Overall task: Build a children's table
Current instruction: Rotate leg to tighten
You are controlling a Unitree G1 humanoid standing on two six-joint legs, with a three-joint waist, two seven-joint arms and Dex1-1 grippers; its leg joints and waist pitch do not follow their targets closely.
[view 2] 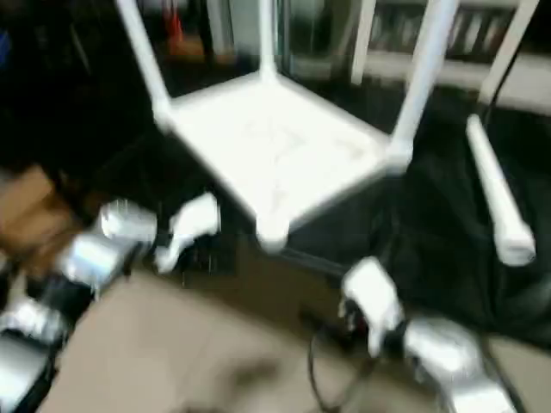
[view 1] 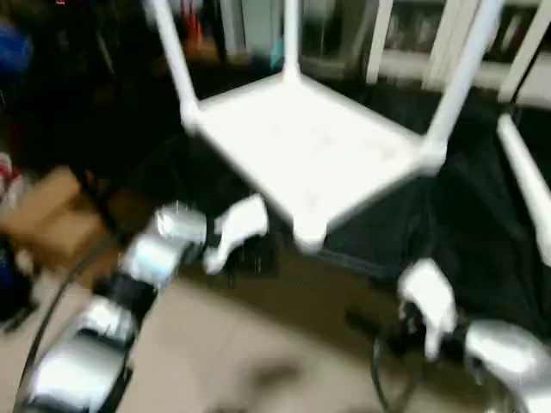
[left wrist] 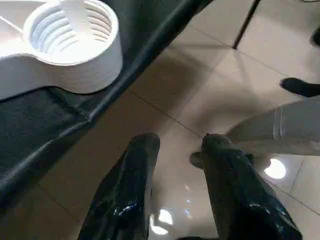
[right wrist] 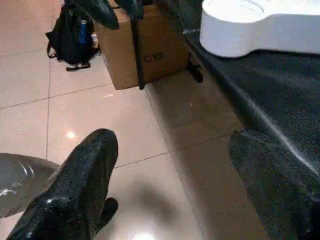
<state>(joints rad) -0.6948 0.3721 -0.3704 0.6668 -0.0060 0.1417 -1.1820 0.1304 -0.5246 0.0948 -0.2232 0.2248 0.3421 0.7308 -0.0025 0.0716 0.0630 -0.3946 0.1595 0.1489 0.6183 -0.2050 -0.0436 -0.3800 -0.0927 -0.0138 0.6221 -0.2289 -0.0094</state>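
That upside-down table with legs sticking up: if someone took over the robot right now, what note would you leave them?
Left end effector: part open, holding nothing, over the floor beside the near corner socket.
Right end effector: wide open, holding nothing, low by the black surface's edge.
Table top: upside down on the black surface.
Done: three legs stand in corner sockets, such as the left one.
Left: the near corner socket is unfilled; the fourth leg lies loose to the right of the top. It needs picking up and screwing in.
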